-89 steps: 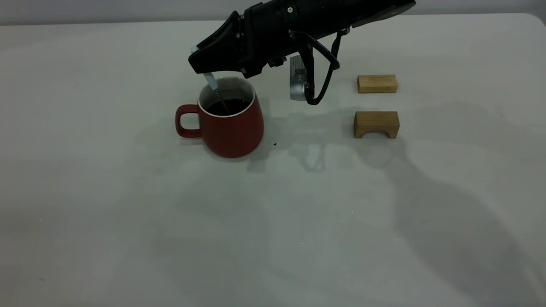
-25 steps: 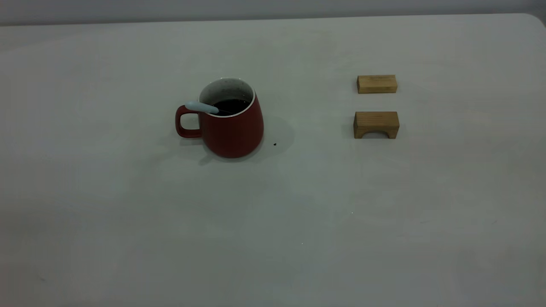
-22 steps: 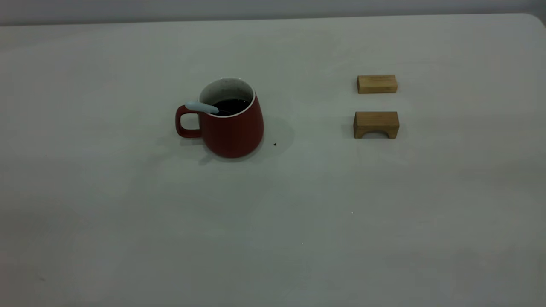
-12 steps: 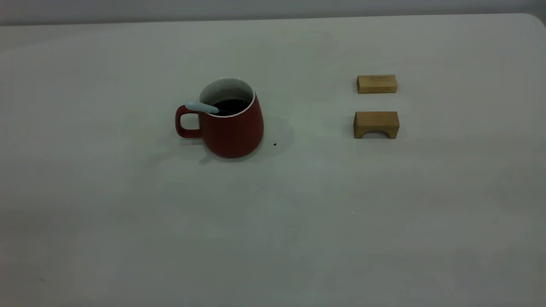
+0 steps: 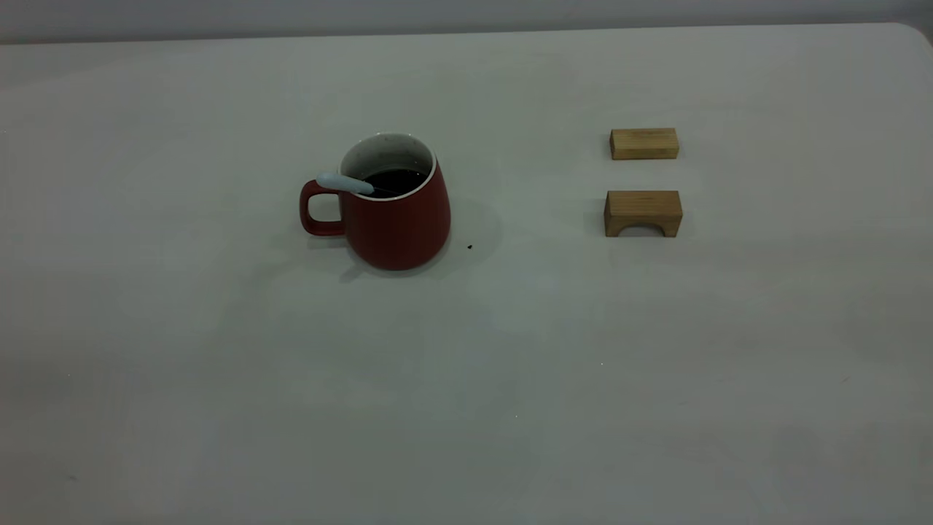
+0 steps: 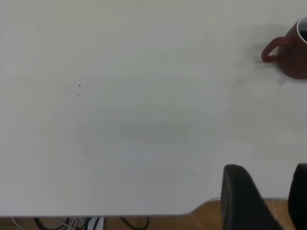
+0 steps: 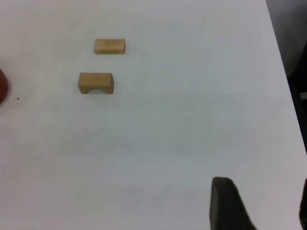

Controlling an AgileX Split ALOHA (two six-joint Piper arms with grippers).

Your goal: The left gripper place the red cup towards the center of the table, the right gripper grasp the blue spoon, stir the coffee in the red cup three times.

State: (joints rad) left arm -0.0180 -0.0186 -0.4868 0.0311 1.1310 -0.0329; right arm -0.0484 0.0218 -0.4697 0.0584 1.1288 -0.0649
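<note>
Now that the right hand (image 7: 259,206) has withdrawn to the counter (image 5: 466,379) edge, seemingly empty and parted like the left hand (image 6: 264,201), the blue spoon (image 5: 345,183) leans in the red cup (image 5: 393,219) left of centre; stirring looks finished.

The cup (image 5: 397,219) is dark red with a white rim and a white, dark-speckled inside, and the coffee (image 5: 393,180) in it is brown-black. The spoon (image 5: 344,183) has a pale blue handle. Two blocks (image 5: 644,143) are tan wood on an off-white surface (image 5: 466,379).
</note>
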